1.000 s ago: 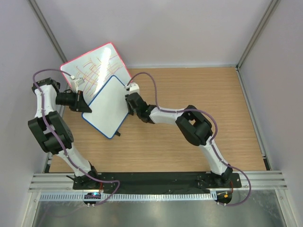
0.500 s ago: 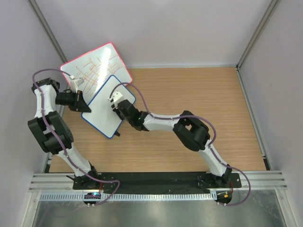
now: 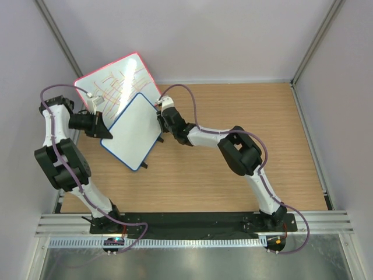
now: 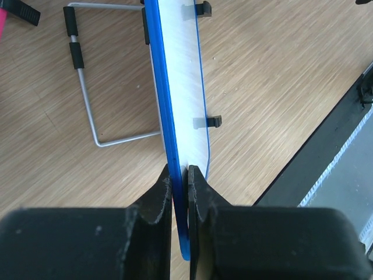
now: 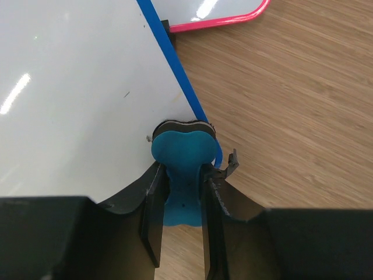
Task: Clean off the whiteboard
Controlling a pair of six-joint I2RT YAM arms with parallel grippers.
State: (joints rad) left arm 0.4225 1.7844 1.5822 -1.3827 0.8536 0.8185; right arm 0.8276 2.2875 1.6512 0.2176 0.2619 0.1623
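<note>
The whiteboard [image 3: 133, 131], square with a thin blue frame and a clean-looking surface, stands tilted at the left of the wooden table. My left gripper [image 3: 108, 133] is shut on its left edge; the left wrist view shows the blue frame [image 4: 169, 116] pinched between the jaws of that gripper [image 4: 179, 175]. My right gripper [image 3: 161, 114] is shut on a blue eraser [image 5: 180, 146]. The eraser's dark pad presses on the white surface [image 5: 76, 87] at the board's right edge, close to a corner.
A larger red-framed board [image 3: 116, 80] with red and orange scribbles stands behind the whiteboard; its corner shows in the right wrist view [image 5: 221, 14]. A wire stand [image 4: 87, 105] lies on the wood behind the whiteboard. Grey walls enclose the table.
My right gripper swept the eraser left across the middle of the whiteboard, then back to its upper right edge. The left gripper and board have stayed put.
</note>
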